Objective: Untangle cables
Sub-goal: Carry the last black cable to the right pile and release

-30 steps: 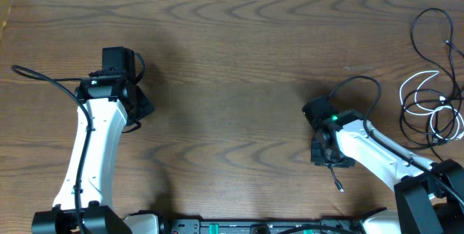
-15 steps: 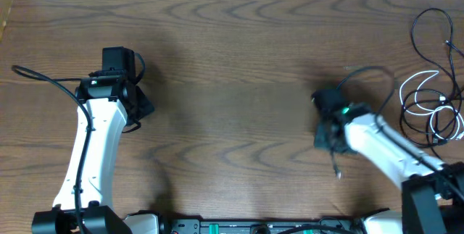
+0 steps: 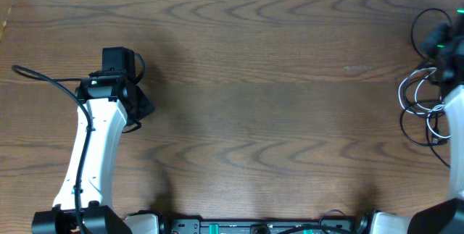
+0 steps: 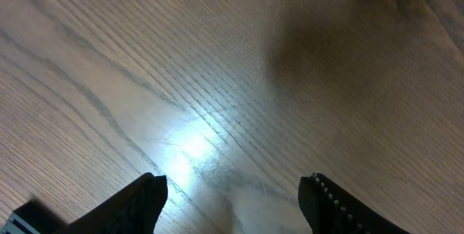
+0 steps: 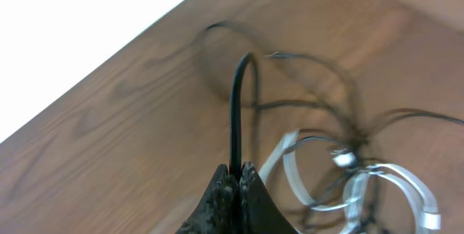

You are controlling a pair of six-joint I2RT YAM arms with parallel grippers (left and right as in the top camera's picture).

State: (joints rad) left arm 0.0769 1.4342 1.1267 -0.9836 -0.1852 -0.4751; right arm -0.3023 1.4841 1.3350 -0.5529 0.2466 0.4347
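Pinching a black cable, the right gripper shows its hold only wrist-side.

A brown wooden tabletop with cables at one side.

The tabletop is dark brown wood with wavy lines in it. A bunch of cables lies at its right edge. The white cable makes round loops. Thin black cables loop over and around it, all mixed up. In the left wrist view, a bright spot of light shines on the wood.
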